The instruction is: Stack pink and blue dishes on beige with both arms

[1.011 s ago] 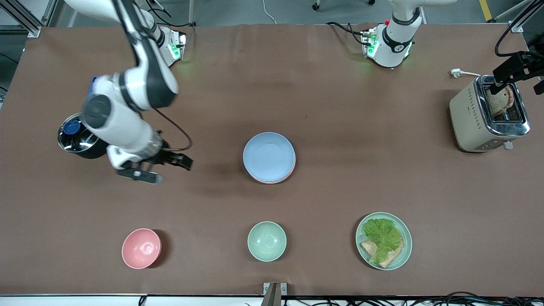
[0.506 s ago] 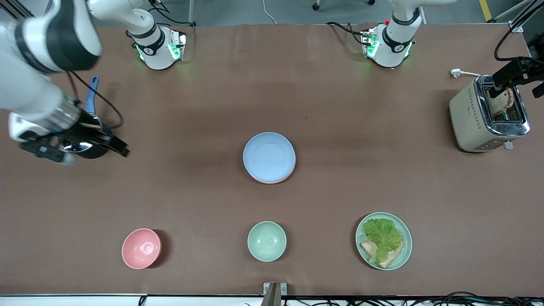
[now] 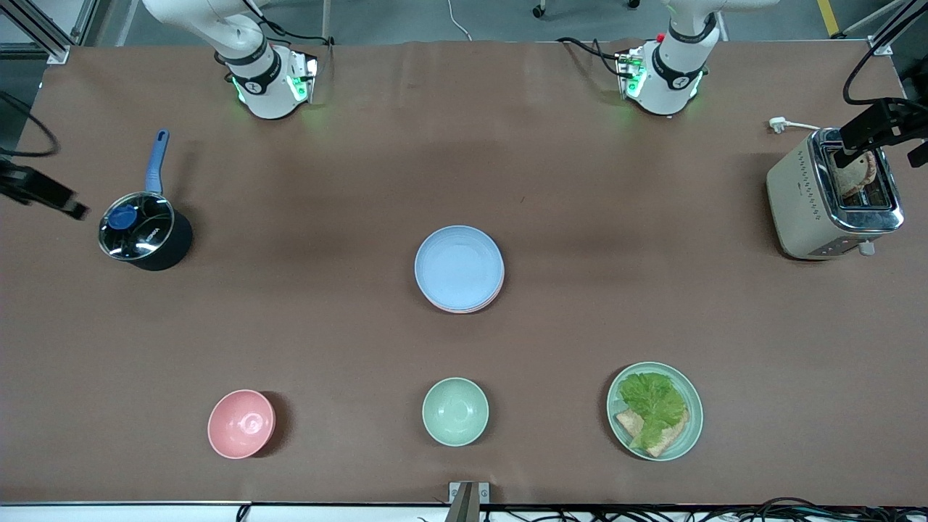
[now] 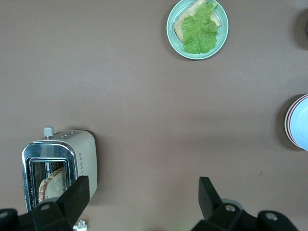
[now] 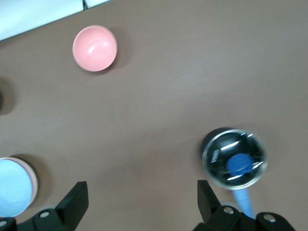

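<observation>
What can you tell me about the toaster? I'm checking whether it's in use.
The toaster is a cream-beige box with a shiny chrome top, standing upright on the brown table at the left arm's end. A slice of brown bread stands up out of one slot. A small lever knob protrudes from one end; its white plug lies loose on the table. The open left claw hangs over it.

Two glossy white arms with black joint bands, green base lights, black cables, black grippers.
</observation>
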`<state>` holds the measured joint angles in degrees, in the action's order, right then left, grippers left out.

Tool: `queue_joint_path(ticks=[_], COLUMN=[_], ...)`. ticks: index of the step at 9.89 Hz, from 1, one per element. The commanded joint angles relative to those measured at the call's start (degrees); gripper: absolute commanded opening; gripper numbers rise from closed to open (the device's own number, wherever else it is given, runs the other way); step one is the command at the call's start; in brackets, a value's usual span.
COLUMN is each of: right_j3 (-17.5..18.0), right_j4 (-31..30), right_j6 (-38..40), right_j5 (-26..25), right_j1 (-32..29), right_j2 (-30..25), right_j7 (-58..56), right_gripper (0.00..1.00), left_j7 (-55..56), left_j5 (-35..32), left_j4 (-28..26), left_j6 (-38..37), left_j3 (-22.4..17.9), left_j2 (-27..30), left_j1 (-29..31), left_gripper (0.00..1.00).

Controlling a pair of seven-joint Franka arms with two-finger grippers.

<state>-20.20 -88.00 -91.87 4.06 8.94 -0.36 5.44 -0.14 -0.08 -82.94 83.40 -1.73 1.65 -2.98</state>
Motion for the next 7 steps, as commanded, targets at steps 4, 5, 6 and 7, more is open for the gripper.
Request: queue_joint_path(ticks=[4, 5, 6, 7], right_j3=[13.3, 15.5, 16.6, 18.3], right_j4=[1.4, 1.4, 1.4, 1.4], right_j6=[5.6, 6.0, 6.5, 6.9], right_j5=[-1.3, -1.6, -4.6, -6.6], right_j1=[-13.0, -13.3, -13.1, -13.3], right_j2=[-1.1, -1.0, -0.9, -1.0], right_j7=[1.2, 1.0, 1.0, 1.2], right_gripper=[1.0, 1.0, 1.0, 1.0], left_j7=[-0.3, -0.5, -0.5, -0.5], left_j5=[1.1, 1.1, 1.2, 1.2], left_j4=[-1.7, -1.7, -1.7, -1.7], left_j6=[0.3, 0.3, 0.3, 0.3], left_j3=[0.2, 0.2, 0.2, 0.2], left_j2=[-0.3, -0.3, -0.4, -0.3], left_j1=[0.1, 0.2, 0.1, 0.2], left_gripper=[1.0, 1.0, 1.0, 1.0])
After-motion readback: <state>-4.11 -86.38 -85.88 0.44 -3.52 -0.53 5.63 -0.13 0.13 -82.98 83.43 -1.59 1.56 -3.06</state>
